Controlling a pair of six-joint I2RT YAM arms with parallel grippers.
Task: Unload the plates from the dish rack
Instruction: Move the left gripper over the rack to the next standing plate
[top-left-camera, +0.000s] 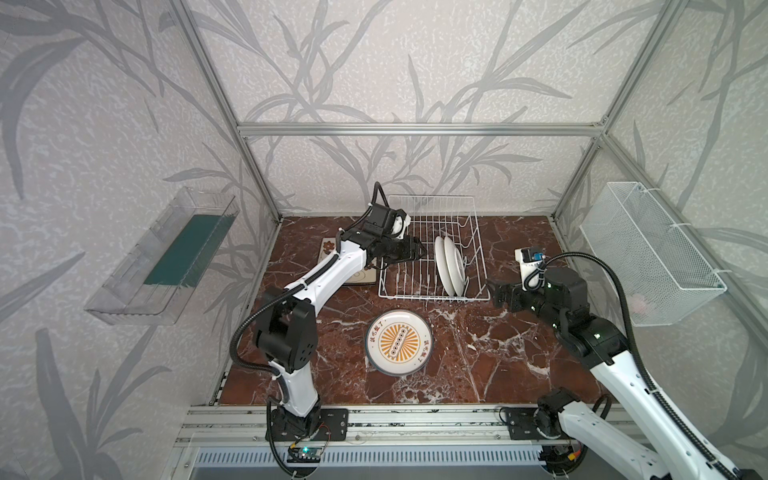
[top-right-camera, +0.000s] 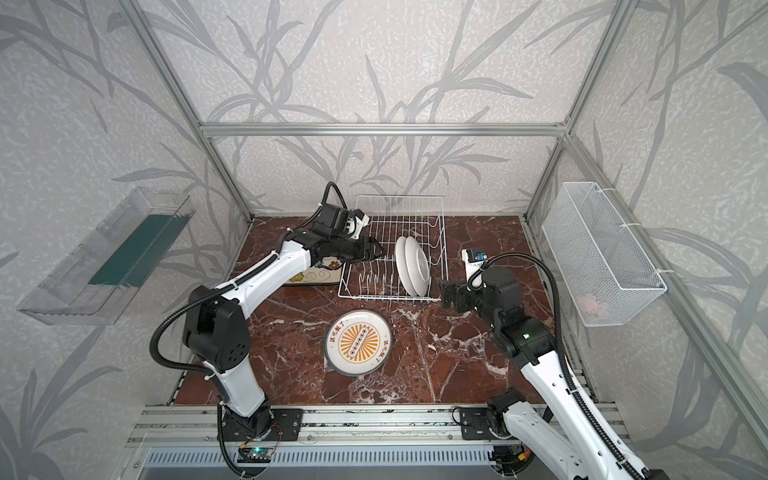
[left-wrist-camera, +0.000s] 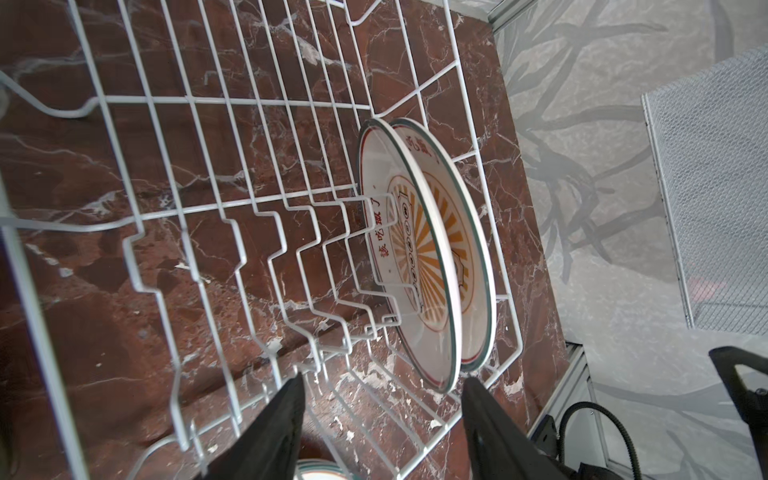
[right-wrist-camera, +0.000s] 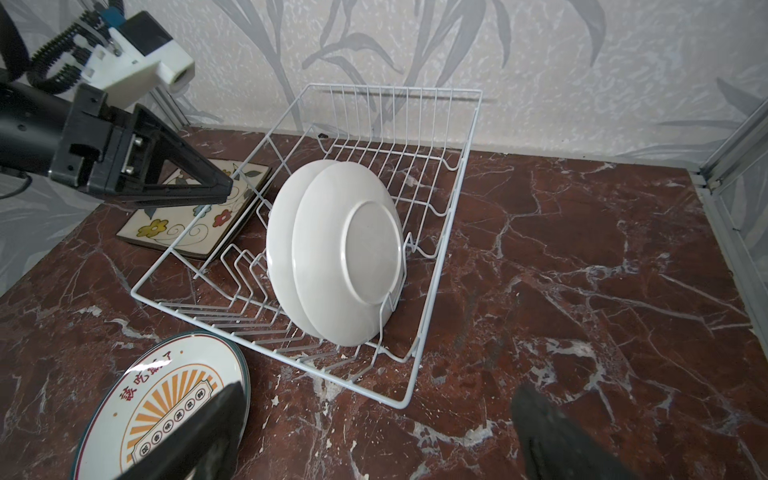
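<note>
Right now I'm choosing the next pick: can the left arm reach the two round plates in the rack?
Likely yes: the left gripper hangs open over the dish rack edge, facing the round plates; only empty tines lie between.

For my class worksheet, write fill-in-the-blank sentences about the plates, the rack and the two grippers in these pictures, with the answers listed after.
1. The white wire dish rack holds ____ upright round white plates.
2. The round plate with the orange sunburst emblem lies face ____ on the brown marble tabletop.
3. The cream flowered plate beside the rack is ____ in shape.
4. The left gripper and the right gripper both have ____ jaws.
Answers: two; up; square; open.
</note>
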